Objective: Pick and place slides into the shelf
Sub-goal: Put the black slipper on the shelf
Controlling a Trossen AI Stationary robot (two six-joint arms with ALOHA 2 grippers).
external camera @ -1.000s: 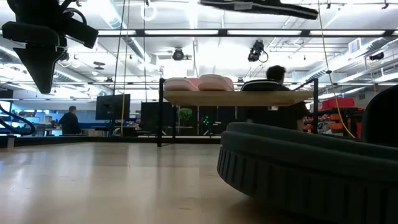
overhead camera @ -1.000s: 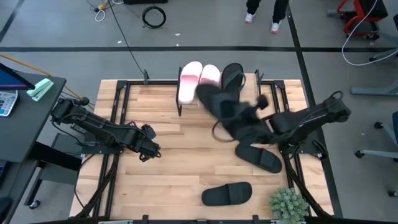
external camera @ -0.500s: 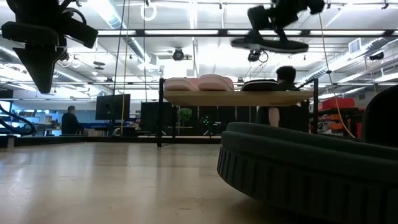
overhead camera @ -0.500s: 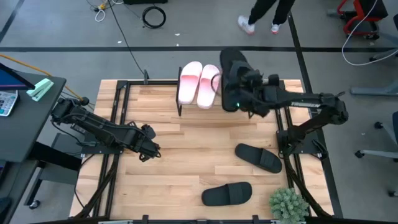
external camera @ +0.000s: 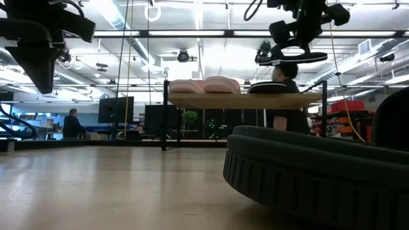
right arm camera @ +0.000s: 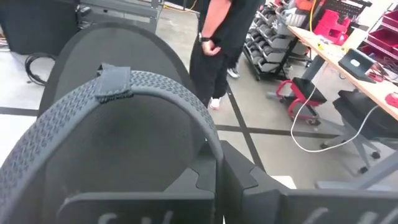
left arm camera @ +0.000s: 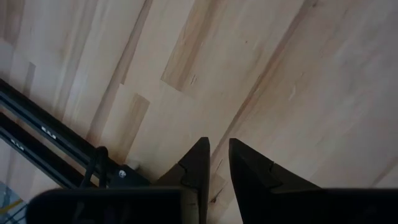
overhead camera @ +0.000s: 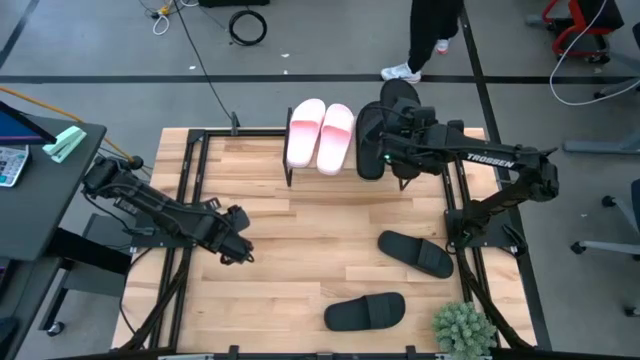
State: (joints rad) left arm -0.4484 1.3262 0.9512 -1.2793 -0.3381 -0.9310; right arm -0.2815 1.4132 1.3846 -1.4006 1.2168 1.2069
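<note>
Carried rightward to the small two-tier wooden shelf (overhead camera: 300, 172): black thong flip-flop (overhead camera: 400, 105), pinched by right fingers (right arm camera: 239, 171), above its right end. Release likely next. Left fingers (left arm camera: 245, 168) nearly together, empty.

From above my right arm covers most of the flip-flop (overhead camera: 399, 100) over the shelf (overhead camera: 290, 170), the low view's near slide (external camera: 319, 172) runs off frame, and the person (overhead camera: 432, 35) is cropped.

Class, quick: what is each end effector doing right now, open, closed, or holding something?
Left end effector: slightly open, holding nothing, over the table.
Right end effector: closed on a flip-flop strap, above the shelf.
</note>
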